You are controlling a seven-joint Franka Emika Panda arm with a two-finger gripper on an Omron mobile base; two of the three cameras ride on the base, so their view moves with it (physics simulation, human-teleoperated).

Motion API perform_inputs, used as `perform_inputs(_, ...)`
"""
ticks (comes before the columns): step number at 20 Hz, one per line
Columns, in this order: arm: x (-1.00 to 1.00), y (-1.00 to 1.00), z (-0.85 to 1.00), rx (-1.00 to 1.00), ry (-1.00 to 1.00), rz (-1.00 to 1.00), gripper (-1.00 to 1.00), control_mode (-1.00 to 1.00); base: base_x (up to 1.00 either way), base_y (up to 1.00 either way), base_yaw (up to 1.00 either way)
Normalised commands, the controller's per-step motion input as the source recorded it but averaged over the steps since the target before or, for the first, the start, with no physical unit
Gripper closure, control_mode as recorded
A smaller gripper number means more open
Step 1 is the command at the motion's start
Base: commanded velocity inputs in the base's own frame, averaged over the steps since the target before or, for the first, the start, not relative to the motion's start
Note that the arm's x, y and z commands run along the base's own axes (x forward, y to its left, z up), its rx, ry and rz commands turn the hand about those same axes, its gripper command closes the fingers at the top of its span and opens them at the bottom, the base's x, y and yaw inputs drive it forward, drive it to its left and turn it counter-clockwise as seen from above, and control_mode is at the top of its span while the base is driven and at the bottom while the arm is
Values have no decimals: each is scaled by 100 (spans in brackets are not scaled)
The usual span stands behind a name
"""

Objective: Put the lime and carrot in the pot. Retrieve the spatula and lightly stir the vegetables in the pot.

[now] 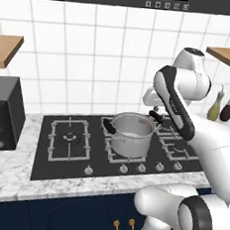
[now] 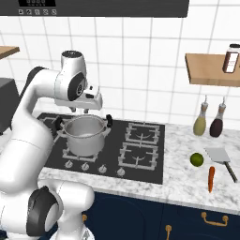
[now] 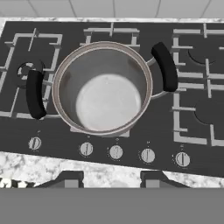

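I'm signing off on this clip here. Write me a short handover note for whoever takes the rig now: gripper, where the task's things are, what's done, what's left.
Gripper: above the pot, fingers apart, holding nothing.
Pot: on the hob, front burner, nothing inside.
Lime, carrot and spatula: on the marble counter right of the hob, lime nearest it.
Done: nothing yet.
Left: put lime and carrot in the pot, fetch spatula, stir lightly.

Kitchen, gas hob (image 2: 136, 145), tiled wall (image 2: 140, 56)
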Motion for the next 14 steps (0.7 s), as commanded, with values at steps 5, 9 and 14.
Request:
perform_inputs(5,-34,0,0,0,-2,0,-100,-100,0,0,0)
perform_inputs(9,-68,-1,0,-2,-5,0,-100,-100,0,0,0)
perform_inputs(14,-73,-9,-3,-6,-1,0,-100,-100,0,0,0)
